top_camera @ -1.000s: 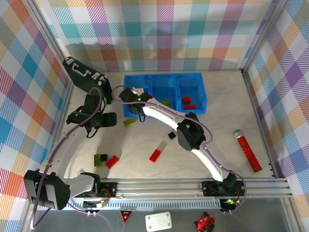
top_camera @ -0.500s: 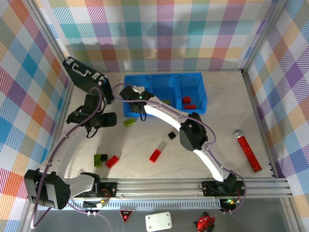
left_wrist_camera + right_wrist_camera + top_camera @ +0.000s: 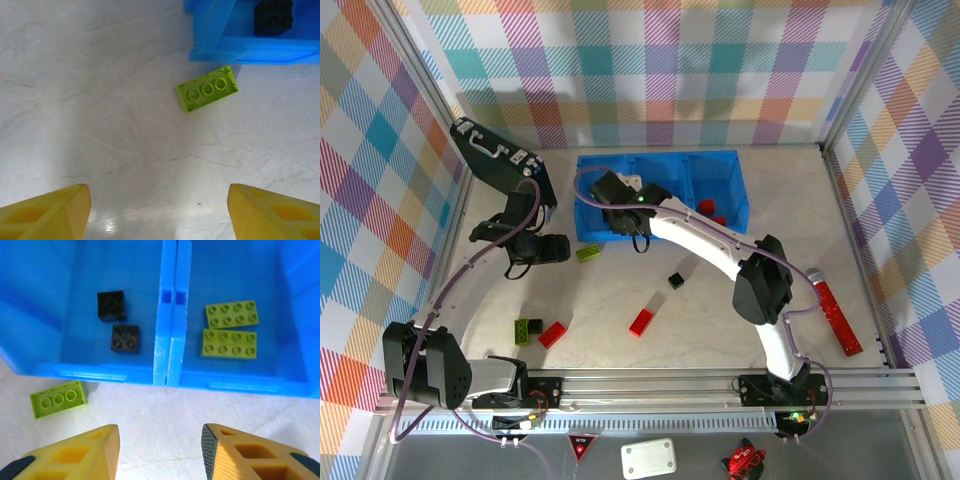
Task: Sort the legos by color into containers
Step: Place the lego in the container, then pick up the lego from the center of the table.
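The blue tray (image 3: 732,160) holds the containers side by side. Its left compartment (image 3: 85,270) has two black legos (image 3: 111,305) (image 3: 125,337). Two lime legos (image 3: 232,314) (image 3: 229,343) lie in the middle one, and red legos (image 3: 708,207) in the right one. A lime lego (image 3: 207,89) (image 3: 588,253) lies on the table just in front of the tray's left corner. My left gripper (image 3: 160,215) (image 3: 558,250) stands open and empty, short of that lime lego. My right gripper (image 3: 160,450) (image 3: 636,232) hangs open and empty before the tray's front wall (image 3: 165,377).
Loose on the table are a black lego (image 3: 675,281), a red lego (image 3: 641,321), a green-and-black piece (image 3: 528,328) and another red lego (image 3: 552,334). A black case (image 3: 500,165) sits at the back left. A red glittery stick (image 3: 833,310) lies at the right.
My right arm has swung to the right, its gripper shifting from the tray's left compartment toward the divider. The left gripper has edged right toward the lime lego.
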Controlling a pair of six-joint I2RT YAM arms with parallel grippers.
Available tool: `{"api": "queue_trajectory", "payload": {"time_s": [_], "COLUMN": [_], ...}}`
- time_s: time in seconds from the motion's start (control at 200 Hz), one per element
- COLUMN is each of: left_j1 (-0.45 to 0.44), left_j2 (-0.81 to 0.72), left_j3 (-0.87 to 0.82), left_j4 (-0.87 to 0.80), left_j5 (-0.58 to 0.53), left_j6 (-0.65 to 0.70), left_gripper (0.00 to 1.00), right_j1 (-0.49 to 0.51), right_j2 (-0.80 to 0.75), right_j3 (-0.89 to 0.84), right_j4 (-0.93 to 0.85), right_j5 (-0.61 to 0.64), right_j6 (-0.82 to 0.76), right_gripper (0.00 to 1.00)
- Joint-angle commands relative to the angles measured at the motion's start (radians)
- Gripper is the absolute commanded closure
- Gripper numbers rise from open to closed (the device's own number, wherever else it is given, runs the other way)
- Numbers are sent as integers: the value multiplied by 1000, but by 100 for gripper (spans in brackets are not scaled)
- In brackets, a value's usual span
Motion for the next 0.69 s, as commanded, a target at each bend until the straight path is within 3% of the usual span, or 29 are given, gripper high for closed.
{"api": "queue_trajectory", "payload": {"time_s": [0.0,0.175,0.37,0.69], "left_j1": [16,-1,-52,-90], "left_j2": [28,74,105,116], "left_j3": [44,62,68,-86], "left_j4": [-45,-42,4,366], "left_j5": [63,133,91,182], "left_j6": [-47,-118,-168,25], "left_gripper": [28,28,29,28], "right_j1": [0,-33,-83,-198], "right_j2": [-69,-171,-298,-458], "right_j3": [-77,-245,-412,-614], "right_j4": [-2,56,122,197], "right_j5": [-14,-68,-94,-165], "right_j6": [12,50,49,3], "right_gripper": [51,51,51,51]}}
